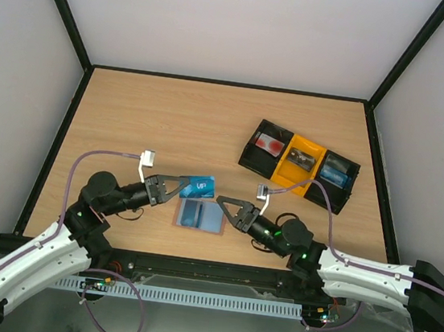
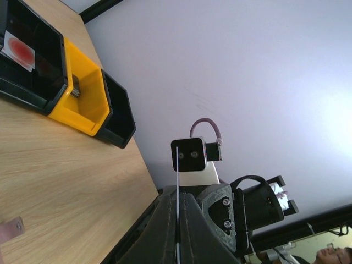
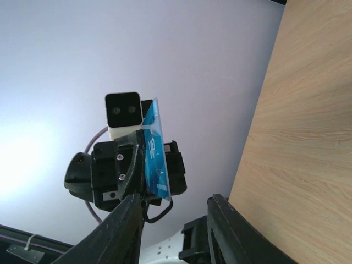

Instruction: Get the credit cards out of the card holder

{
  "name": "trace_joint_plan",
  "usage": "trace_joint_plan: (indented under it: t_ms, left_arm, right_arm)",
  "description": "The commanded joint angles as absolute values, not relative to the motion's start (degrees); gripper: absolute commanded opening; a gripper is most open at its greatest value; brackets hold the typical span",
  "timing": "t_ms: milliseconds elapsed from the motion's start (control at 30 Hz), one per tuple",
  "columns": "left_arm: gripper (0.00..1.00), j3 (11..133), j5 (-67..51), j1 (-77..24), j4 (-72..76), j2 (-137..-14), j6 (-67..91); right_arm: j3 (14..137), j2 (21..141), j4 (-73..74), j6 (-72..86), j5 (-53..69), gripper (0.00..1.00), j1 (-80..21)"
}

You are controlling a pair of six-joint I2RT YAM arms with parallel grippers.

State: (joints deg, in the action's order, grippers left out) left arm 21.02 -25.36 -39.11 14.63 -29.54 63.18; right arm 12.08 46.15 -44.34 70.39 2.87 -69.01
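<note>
Card holder (image 1: 200, 216) lies flat on the wooden table (image 1: 171, 119) near the front edge, between the two arms, as the top view shows. Just above it, the left gripper (image 1: 179, 186) has its fingers closed on a blue credit card (image 1: 201, 185), which is held over the table and slightly behind the holder. The right gripper (image 1: 223, 211) is at the right edge of the holder with its fingers a little apart, and nothing is seen between them. A black-and-yellow tray (image 1: 290, 174) stands well apart on the right rear side; one compartment has a card with a red spot, and another has something blue. In the left wrist view, the blue credit card (image 2: 177, 170) appears only as a thin line, edge-on, pressed between the fingers of the left gripper (image 2: 177, 193). Behind it stands the white camera box (image 2: 190, 155) of the other arm, and the tray (image 2: 88, 93) is at the upper left. In the right wrist view, the right gripper (image 3: 175, 206) shows both fingers separated and empty. In front of them the left gripper (image 3: 142, 140) holds the blue credit card (image 3: 157, 159), with the table (image 3: 297, 137) on the right.
</note>
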Motion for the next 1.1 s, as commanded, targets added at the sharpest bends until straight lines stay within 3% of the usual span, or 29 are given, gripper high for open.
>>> trace_joint_plan:
  t_ms: [0,67,200,467,567,700,767,867,1067]
  left_arm:
    - [0.03,19.5,-23.2,-39.0,19.4,-28.5,65.9]
    - [0.03,19.0,-23.0,-39.0,20.2,-28.5,66.7]
    - [0.03,18.5,-22.9,-39.0,20.7,-28.6,67.1]
    - [0.03,17.8,-22.8,-39.0,22.3,-28.9,67.9]
    - [0.03,17.7,-22.7,-39.0,22.5,-29.1,67.8]
    - [0.05,17.6,-22.4,-39.0,22.2,-29.1,67.7]
    - [0.18,17.6,-20.8,-39.0,21.1,-29.0,67.1]
    - [0.56,19.6,-18.2,-39.0,15.1,-29.1,62.7]
    - [0.96,27.3,-13.3,-39.0,-0.5,-29.5,53.1]
  right_arm:
    - [15.3,48.5,-49.2,71.3,1.0,0.36,-69.2]
    - [15.7,49.9,-49.7,72.2,0.7,0.4,-69.2]
    - [16.4,52.4,-53.1,72.9,1.1,0.38,-69.2]
    - [17.8,54.9,-54.7,72.2,1.4,0.17,-69.2]
    - [17.7,55.0,-55.3,71.7,1.1,0.04,-69.2]
    - [17.7,54.8,-55.0,70.4,0.8,0.02,-69.2]
    - [18.2,54.5,-53.6,68.6,0.4,0.02,-69.2]
    - [18.4,53.7,-49.0,66.1,-0.7,0.02,-69.0]
    - [19.5,51.3,-41.3,62.0,-0.2,0.02,-65.4]
